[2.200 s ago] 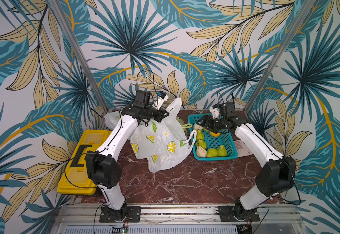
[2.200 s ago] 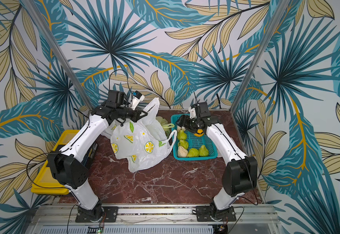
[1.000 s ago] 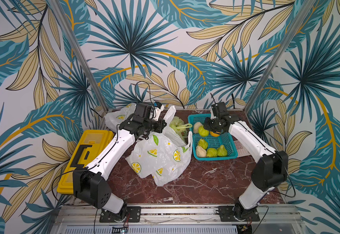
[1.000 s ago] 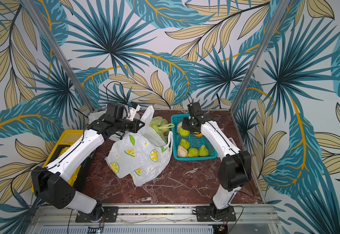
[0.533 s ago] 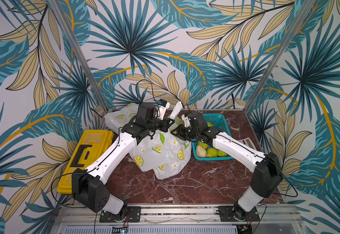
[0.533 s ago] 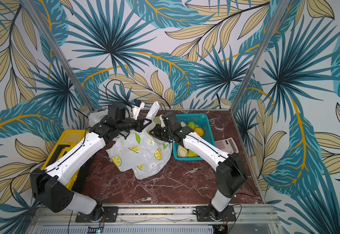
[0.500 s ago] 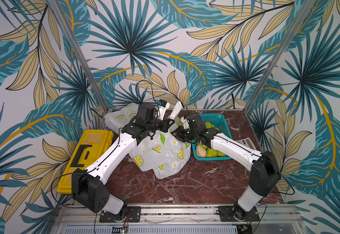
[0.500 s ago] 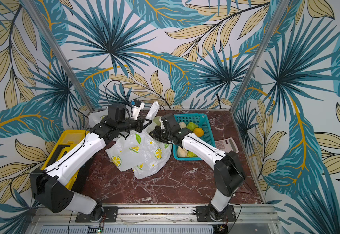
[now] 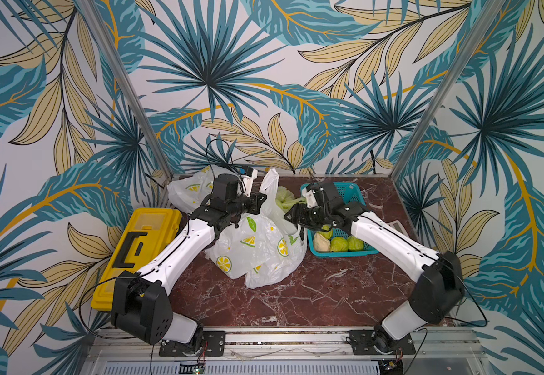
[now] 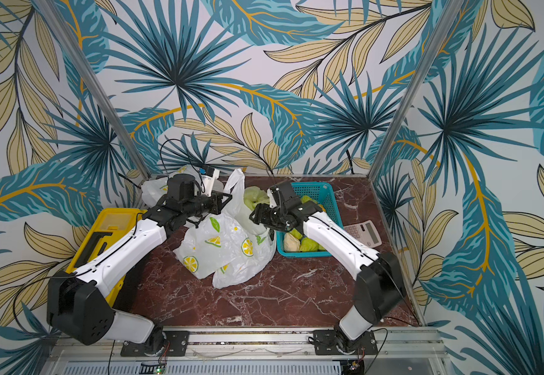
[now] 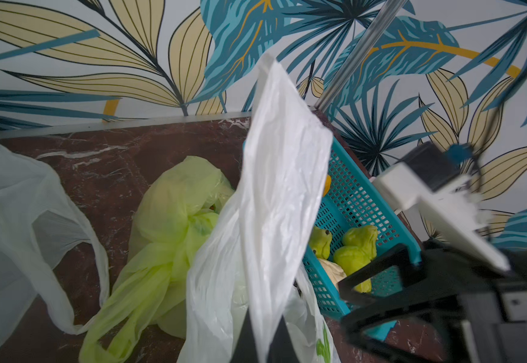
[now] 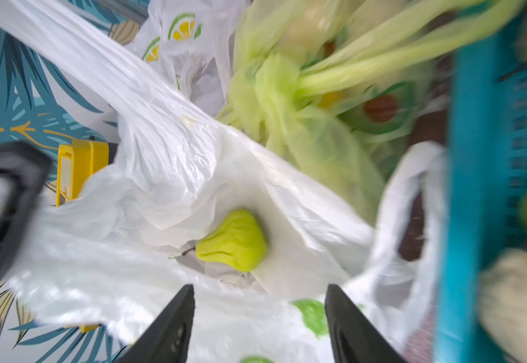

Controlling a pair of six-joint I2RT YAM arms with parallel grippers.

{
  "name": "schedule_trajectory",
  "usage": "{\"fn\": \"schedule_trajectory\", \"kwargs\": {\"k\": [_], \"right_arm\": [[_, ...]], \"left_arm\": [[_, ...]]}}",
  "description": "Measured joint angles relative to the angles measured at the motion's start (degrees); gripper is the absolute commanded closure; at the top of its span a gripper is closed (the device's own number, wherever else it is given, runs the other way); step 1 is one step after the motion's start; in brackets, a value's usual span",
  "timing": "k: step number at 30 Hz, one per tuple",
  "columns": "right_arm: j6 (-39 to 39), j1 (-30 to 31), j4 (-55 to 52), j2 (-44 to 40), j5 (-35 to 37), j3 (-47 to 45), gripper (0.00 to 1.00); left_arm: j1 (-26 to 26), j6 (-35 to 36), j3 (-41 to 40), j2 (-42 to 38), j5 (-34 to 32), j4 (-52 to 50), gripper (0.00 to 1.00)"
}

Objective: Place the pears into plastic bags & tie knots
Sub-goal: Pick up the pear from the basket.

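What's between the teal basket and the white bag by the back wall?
In both top views: the yellow-green bag, and the raised white bag handle pinched in the left claw.

The right gripper (image 12: 259, 287) was swung from the teal basket (image 9: 350, 188) to the white lemon-print bag (image 9: 257, 253), its jaws were spread, and a green pear (image 12: 234, 240) was released inside.
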Motion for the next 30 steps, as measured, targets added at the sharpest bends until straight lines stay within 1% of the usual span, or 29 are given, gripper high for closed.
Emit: {"fn": "schedule_trajectory", "kwargs": {"k": [2, 4, 6, 8, 13, 19, 20, 22, 24, 26, 27, 30], "right_arm": [[-2.80, -4.09, -3.15, -3.82, 3.82, -1.31, 0.33], [-5.90, -7.04, -6.62, -4.52, 9.35, -1.97, 0.32], [-8.79, -7.78, -10.29, -1.66, 14.73, -1.70, 0.30], [-10.84, -7.54, -12.63, 2.84, 17.99, -1.09, 0.30], [-13.11, -7.23, -13.00, 11.69, 21.33, -0.09, 0.31], [-13.33, -7.23, -8.87, 19.96, 23.15, 2.36, 0.36], [-13.38, -7.23, -8.26, 20.74, 23.37, 2.36, 0.39], [-13.62, -7.21, -7.41, 21.49, 23.89, 2.95, 0.55], [-13.99, -7.17, -7.06, 21.77, 24.57, 4.79, 0.67], [-14.45, -7.19, -7.04, 21.92, 24.87, 6.23, 0.75], [-14.56, -7.19, -6.93, 21.59, 24.90, 6.38, 0.77], [-14.64, -7.19, -7.87, 18.34, 23.80, 6.25, 0.79]], "left_arm": [[0.20, -0.70, -0.52, 0.00, -0.07, 0.00, 0.98], [0.02, -1.29, -0.57, 0.00, 0.13, 0.02, 0.97], [-0.46, -1.73, -0.57, 0.00, 0.39, 0.11, 0.97], [-0.90, -2.10, -0.57, 0.00, 0.66, 0.11, 0.97], [-1.51, -2.51, -0.57, 0.00, 1.57, 0.11, 0.97], [-2.01, -2.78, -0.57, 0.04, 1.75, 0.13, 0.97], [-2.10, -2.78, -0.57, 0.07, 1.81, 0.13, 0.97], [-2.25, -2.78, -0.55, 0.22, 1.90, 0.13, 0.97], [-2.45, -2.80, -0.50, 0.52, 1.99, 0.15, 0.97], [-2.56, -2.86, -0.50, 0.76, 2.08, 0.15, 0.97], [-2.58, -2.99, -0.50, 0.79, 2.08, 0.11, 0.97], [-2.62, -2.97, -0.50, 0.76, 1.86, 0.22, 0.97]]}}
